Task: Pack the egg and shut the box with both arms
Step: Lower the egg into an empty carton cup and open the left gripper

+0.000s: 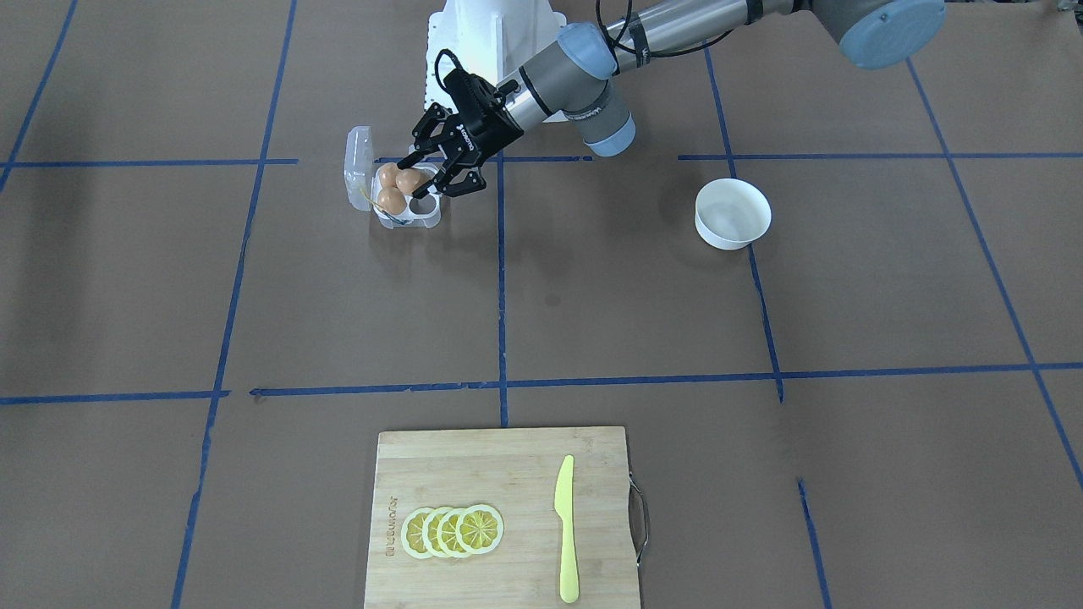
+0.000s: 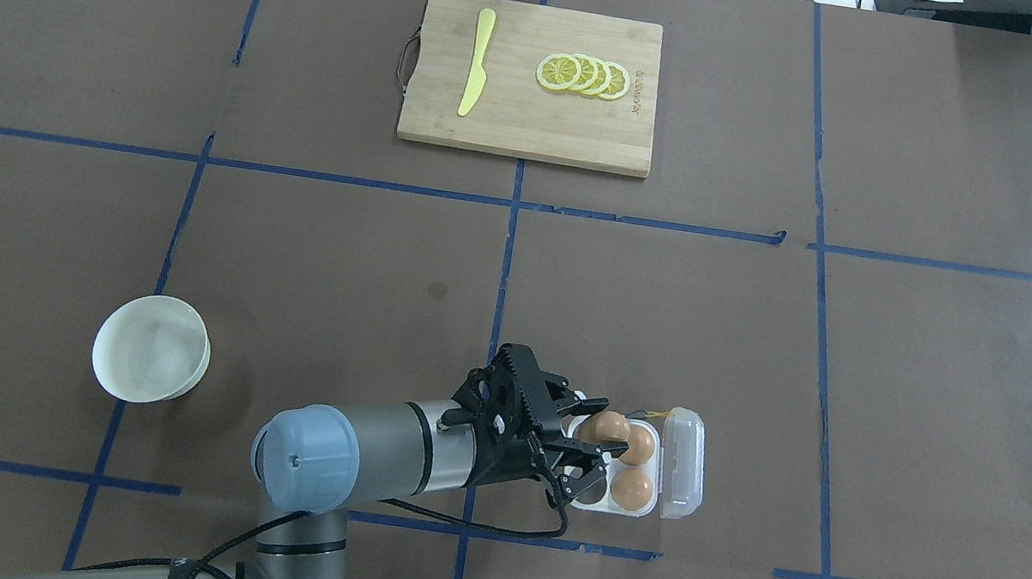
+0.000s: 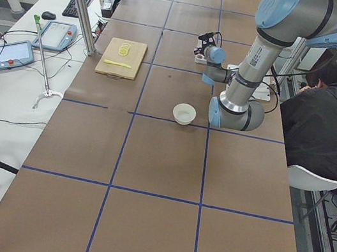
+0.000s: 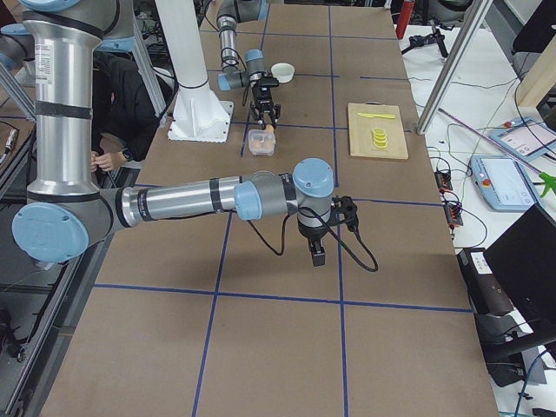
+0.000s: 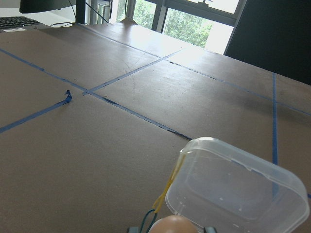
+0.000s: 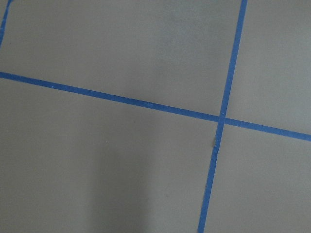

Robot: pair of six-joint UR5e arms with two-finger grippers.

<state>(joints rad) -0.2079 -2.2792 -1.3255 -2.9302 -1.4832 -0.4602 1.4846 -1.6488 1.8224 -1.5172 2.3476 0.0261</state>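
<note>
The clear box [image 2: 636, 513] stands open near the robot's base, its lid [image 2: 683, 465] folded out away from the arm. Two brown eggs [image 2: 640, 445] [image 2: 631, 488] sit in its cells. My left gripper [image 2: 598, 437] reaches in from the side, its black fingers closed around a third egg [image 2: 608, 427] at the box's near cell. The front view shows the same egg [image 1: 412, 180] and the box [image 1: 408, 220]. The left wrist view shows the lid [image 5: 238, 189] and the egg's top [image 5: 175, 225]. My right gripper [image 4: 314, 252] hangs high over bare table, far from the box; I cannot tell if it is open.
A white bowl [image 2: 151, 349] stands on the table on the left arm's side. A wooden cutting board [image 2: 528, 120] at the far edge carries lemon slices [image 2: 584, 76] and a yellow knife [image 2: 477, 62]. A seated person [image 3: 331, 121] is behind the robot.
</note>
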